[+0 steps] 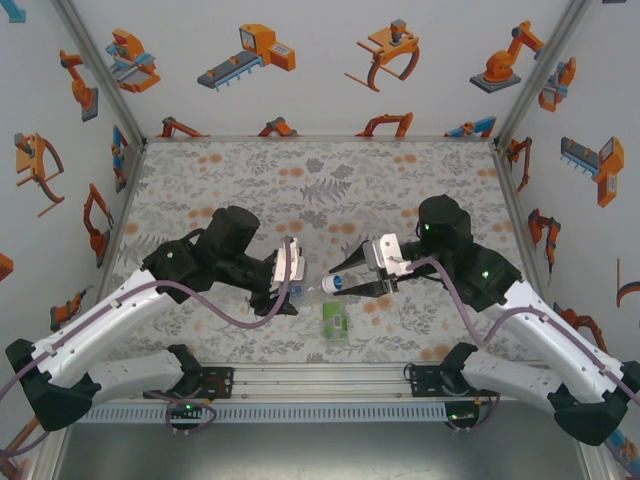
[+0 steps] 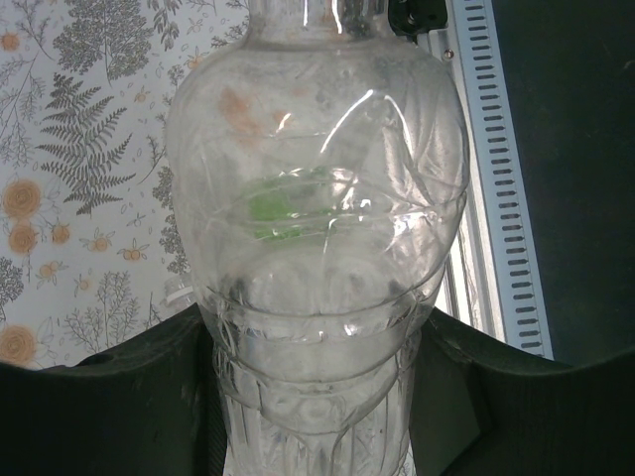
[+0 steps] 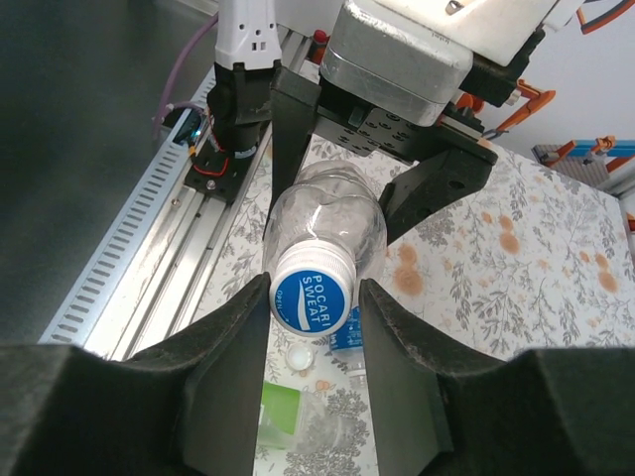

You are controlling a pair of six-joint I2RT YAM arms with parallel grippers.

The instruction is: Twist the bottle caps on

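Thin clear bottle, hanging sideways just behind the green-label bottle, looks light, slick and crushy, so the left gripper clamped on its belly should go gentle while the right gripper pinches the ribbed blue-topped cap by its sides.

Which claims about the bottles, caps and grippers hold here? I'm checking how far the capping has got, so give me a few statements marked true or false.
1. The left gripper holds the clear bottle by its body. True.
2. The cap between the right gripper's fingers is plain red. False: the blue-topped cap reads POCARI SWEAT and has a white ribbed side.
3. The green-labelled bottle stands upright. False: it lies on its side on the table, near the front edge between the arms.
4. A loose white cap lies on the table below the held bottle. True.
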